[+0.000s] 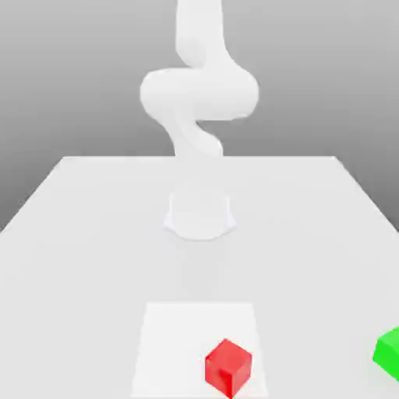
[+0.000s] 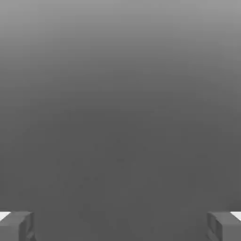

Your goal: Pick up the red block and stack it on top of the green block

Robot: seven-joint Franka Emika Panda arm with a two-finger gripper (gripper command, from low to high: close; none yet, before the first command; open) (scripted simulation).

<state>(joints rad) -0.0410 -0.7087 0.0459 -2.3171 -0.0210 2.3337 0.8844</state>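
From where I stand, this is a simulated robotics test space: 1 white robot arm (image 1: 199, 93) mounted on a plain pale table (image 1: 86, 257), 2 bright blocks, a flat white square (image 1: 175, 343), and bare grey surroundings.

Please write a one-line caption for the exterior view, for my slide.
A white robot arm stands on a pale table, with a red block on a white square and a green block at the view's right edge.

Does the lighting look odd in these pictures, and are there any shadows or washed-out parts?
Exterior view: bright, even light; the white arm nearly melts into the pale table at its base, and the red block casts no clear shadow. Hand view: dim grey, darkening from a paler edge, behind the open gripper.
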